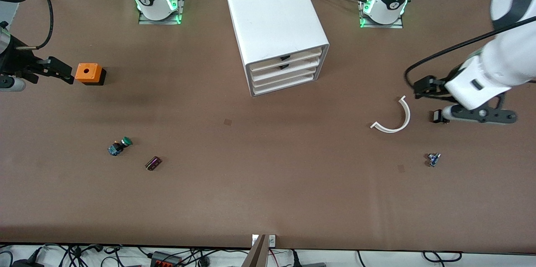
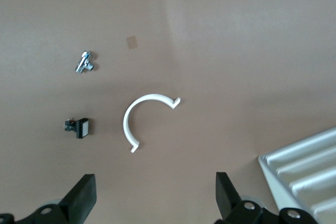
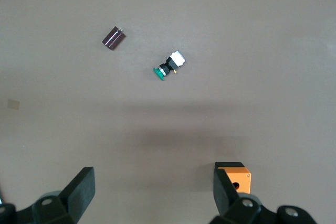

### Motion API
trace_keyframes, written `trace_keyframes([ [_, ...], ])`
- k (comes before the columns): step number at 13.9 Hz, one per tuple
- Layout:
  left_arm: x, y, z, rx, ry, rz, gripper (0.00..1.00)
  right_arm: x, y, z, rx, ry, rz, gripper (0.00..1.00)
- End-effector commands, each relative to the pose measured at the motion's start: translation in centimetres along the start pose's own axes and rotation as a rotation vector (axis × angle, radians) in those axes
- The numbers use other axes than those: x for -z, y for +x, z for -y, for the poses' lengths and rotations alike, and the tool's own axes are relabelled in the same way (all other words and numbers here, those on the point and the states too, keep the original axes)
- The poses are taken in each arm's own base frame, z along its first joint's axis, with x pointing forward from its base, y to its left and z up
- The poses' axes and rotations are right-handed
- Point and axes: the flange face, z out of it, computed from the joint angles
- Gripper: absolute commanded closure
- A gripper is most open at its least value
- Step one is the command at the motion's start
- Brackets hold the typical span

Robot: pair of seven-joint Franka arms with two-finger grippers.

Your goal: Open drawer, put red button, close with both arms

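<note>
The white four-drawer cabinet (image 1: 272, 7) stands on the brown tabletop (image 1: 268, 183) between the two arm bases, its front turned mostly toward the front camera and slightly toward the left arm's end of the tabletop. The drawer (image 1: 295, 65), second from the top, is pushed in flush with the other three, and its small black handle notch shows.

The red button (image 1: 436, 116) (image 2: 79, 127) lies on its side on the tabletop toward the left arm's end, well apart from the cabinet. No red can be made out on its dark body. A white curved strip (image 1: 408, 116) (image 2: 126, 124) lies near it, on the side toward the cabinet. A small blue-and-metal part (image 1: 433, 159) (image 2: 84, 62) lies nearer to the front camera than the button.

The left gripper (image 1: 423, 87) (image 2: 155, 198) hangs over the tabletop close to the curved strip and the button. Its jaws are spread wide, with nothing between them.

The right gripper (image 1: 56, 70) (image 3: 155, 195) hangs over the right arm's end of the tabletop, just beside an orange box (image 1: 88, 73) (image 3: 236, 178). Its jaws are also spread wide and empty. A green-capped button (image 1: 120, 146) (image 3: 169, 66) lies on its side nearer to the front camera than the box. A small dark cylindrical part (image 1: 153, 163) (image 3: 113, 37) lies near the green-capped button.
</note>
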Motion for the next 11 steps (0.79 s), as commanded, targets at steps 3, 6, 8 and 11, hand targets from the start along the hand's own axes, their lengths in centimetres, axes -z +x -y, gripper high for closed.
trace_keyframes([
  [3,-1.3,-4.4,2.7,-0.069,0.006,-0.074,0.0,0.4,0.1,-0.6,-0.02,-0.009,0.001,0.0],
  [6,-0.4,-5.3,4.3,0.108,0.0,-0.181,0.0,0.5,0.1,-0.4,-0.018,-0.007,-0.001,0.0],
  [8,0.1,-6.1,4.8,0.108,0.004,-0.18,0.0,0.7,0.0,-0.3,-0.01,-0.006,-0.004,0.0],
  [11,0.5,-6.7,4.6,0.077,0.012,-0.142,0.0,0.9,-0.1,-0.1,0.002,-0.006,-0.005,0.0],
])
